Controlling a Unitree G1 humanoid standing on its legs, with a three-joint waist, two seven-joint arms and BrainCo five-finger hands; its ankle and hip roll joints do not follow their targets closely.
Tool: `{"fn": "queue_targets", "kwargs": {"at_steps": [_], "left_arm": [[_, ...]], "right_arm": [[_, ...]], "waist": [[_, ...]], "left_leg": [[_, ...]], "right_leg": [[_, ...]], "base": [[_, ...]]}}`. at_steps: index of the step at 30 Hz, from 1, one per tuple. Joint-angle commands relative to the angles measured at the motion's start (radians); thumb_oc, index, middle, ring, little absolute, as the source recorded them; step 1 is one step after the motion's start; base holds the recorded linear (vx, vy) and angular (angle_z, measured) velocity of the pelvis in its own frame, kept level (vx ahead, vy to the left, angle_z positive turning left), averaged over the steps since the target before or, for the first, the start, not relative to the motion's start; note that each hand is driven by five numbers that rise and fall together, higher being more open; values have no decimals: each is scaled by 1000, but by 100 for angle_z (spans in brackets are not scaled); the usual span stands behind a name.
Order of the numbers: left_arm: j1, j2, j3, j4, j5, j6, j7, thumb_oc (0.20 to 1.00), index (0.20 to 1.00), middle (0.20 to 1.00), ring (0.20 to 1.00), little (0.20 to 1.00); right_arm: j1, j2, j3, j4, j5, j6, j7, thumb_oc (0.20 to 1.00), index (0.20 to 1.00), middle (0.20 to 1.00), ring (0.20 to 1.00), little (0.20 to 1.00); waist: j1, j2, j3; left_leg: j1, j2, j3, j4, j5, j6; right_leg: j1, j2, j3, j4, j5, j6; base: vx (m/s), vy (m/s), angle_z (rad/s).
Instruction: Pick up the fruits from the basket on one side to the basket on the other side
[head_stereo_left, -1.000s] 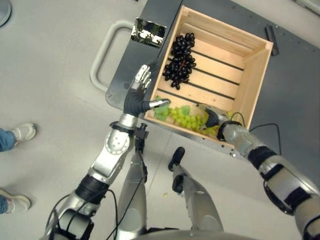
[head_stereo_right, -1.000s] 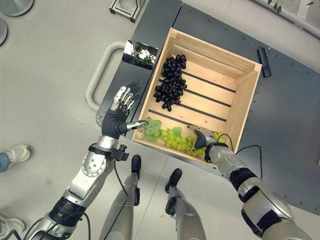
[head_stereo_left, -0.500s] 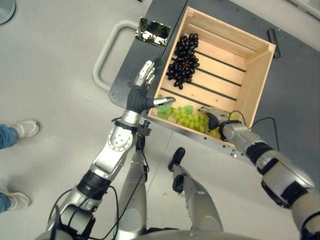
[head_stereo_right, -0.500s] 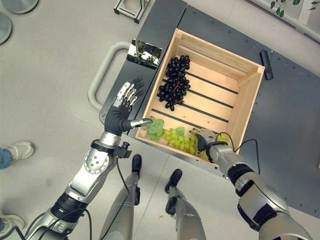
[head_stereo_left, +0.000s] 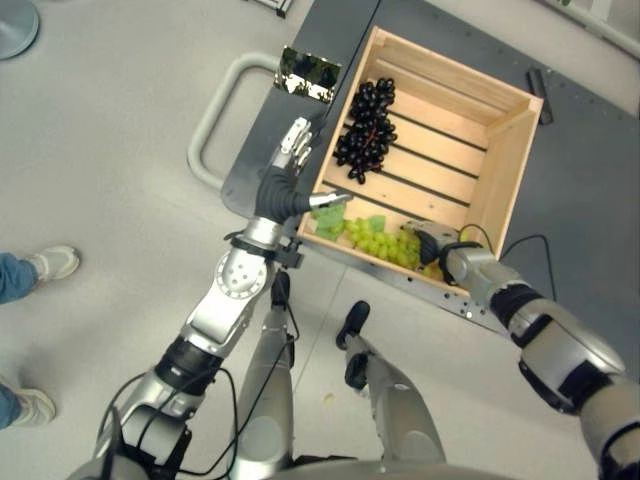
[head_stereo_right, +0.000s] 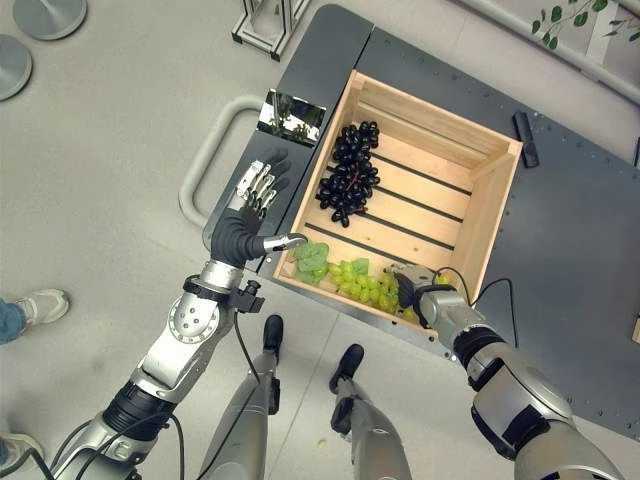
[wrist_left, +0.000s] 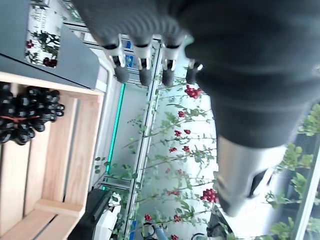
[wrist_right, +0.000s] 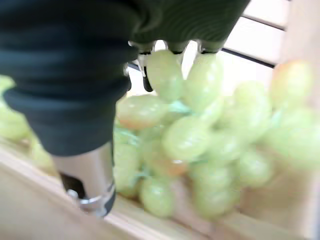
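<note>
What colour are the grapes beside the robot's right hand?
Pale green grapes, clearest in the right wrist view.

1. The left arm (head_stereo_right: 185, 330), at seven o'clock, is showing silver-grey shells with black joint bands.
2. The right arm (head_stereo_right: 515, 400), at four o'clock, is showing the same.
3. The left hand (head_stereo_right: 240, 235) is wearing a dark ribbed cover; its silver fingers are ending in dark tips.
4. The right hand (head_stereo_right: 410, 289) is wearing a matching cover.
</note>
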Motion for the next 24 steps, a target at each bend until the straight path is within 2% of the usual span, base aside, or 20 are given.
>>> {"fn": "queue_targets", "kwargs": {"at_steps": [1,5,11,17,24], "left_arm": [[-28,-16,11,-36,49,-28,-22,1000,1000,1000,1000,1000],[-28,-13,34,-27,46,-21,-29,1000,1000,1000,1000,1000],[-24,-10,51,-16,37,-19,-38,1000,1000,1000,1000,1000],[-10,14,75,-40,45,-19,-47,1000,1000,1000,1000,1000],[-8,14,96,-65,46,-11,-25,1000,1000,1000,1000,1000]], "right_arm": [[61,13,64,36,-41,17,69,1000,1000,1000,1000,1000],[58,42,50,16,-33,29,84,1000,1000,1000,1000,1000],[88,36,35,-54,-50,30,108,1000,1000,1000,1000,1000],[130,-9,12,-153,-50,29,146,1000,1000,1000,1000,1000],[118,-74,-14,-272,-26,39,166,1000,1000,1000,1000,1000]], "waist": [[-4,-31,1],[-6,-39,1],[-7,-53,-9],[-18,-48,-23],[-25,-48,1]], "left_leg": [[3,34,27,45,-74,-45],[38,36,36,40,-75,-45],[87,34,50,38,-82,-39],[89,28,48,50,-87,-35],[51,36,41,64,-80,-34]], "right_leg": [[26,-105,-8,-20,9,138],[51,-104,2,-23,6,137],[96,-107,16,-26,7,138],[90,-116,28,0,1,140],[51,-103,31,10,-2,136]], "base": [[0,0,0],[0,0,0],[18,8,-9],[-2,4,-3],[0,0,0]]}}
